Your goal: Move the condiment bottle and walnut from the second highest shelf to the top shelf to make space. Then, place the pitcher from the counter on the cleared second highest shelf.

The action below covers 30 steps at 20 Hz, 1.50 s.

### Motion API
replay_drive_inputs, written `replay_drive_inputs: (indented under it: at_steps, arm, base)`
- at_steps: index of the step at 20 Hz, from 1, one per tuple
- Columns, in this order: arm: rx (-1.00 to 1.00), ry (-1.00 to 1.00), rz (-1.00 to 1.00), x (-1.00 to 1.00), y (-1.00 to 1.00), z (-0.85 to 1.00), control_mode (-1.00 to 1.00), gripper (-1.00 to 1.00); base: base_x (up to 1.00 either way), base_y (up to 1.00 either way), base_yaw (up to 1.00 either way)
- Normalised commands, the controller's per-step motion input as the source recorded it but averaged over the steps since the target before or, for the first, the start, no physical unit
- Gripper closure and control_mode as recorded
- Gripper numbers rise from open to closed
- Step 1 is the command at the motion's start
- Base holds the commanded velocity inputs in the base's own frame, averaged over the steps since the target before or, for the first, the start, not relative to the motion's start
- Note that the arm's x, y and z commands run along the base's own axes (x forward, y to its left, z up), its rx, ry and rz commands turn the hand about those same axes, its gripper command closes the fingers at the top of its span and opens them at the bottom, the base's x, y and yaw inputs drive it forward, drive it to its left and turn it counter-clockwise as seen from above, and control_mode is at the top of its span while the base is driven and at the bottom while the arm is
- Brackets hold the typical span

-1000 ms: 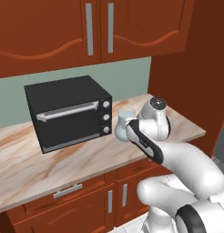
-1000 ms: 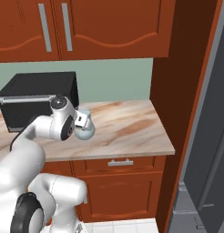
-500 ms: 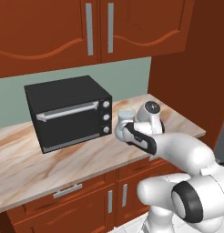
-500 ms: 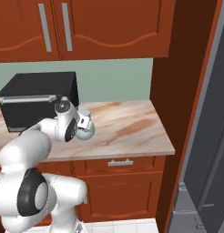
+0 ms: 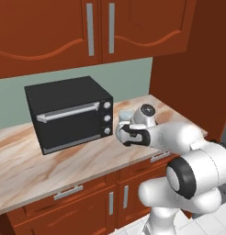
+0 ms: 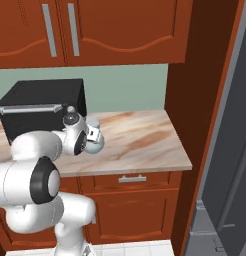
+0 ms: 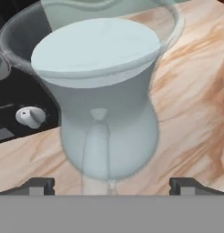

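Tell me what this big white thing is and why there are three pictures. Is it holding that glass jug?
The big white thing is a robot arm. At its end sits a gripper with two small fingers for picking things up. Two pictures come from cameras riding behind the arm, one to its left and one to its right, so you see the same kitchen from two sides. The third comes from a camera on the hand itself, looking along the fingers. On the counter stand a black toaster oven and a clear glass pitcher. The robot is not holding the pitcher yet: its fingers are wide open, one on each side, with the pitcher right in front of them.
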Motion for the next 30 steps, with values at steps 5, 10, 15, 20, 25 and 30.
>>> replay_drive_inputs:
  at_steps: [5, 10, 15, 20, 25, 30]
  arm:
    - [0.0, 0.0, 0.0, 0.3, 0.03, -0.18, -1.0, -1.0]
    - [0.0, 0.0, 0.0, 0.2, 0.01, -0.21, -1.0, -1.0]
    - [0.0, 0.0, 0.0, 0.01, 0.0, -0.35, -1.0, 1.0]
    - [0.0, 0.0, 0.0, 0.0, 0.0, -0.26, -1.0, 1.0]
    - [0.0, 0.0, 0.0, 0.0, 0.0, 0.0, -1.0, 1.0]
    - [0.0, -0.01, 0.0, -0.04, 0.0, -0.22, -1.0, 1.0]
  base:
    - [0.0, 0.0, 0.0]
    - [0.0, 0.0, 0.0]
    - [0.0, 0.0, 0.0]
    - [0.0, 0.0, 0.0]
    - [0.0, 0.0, 0.0]
    - [0.0, 0.0, 0.0]
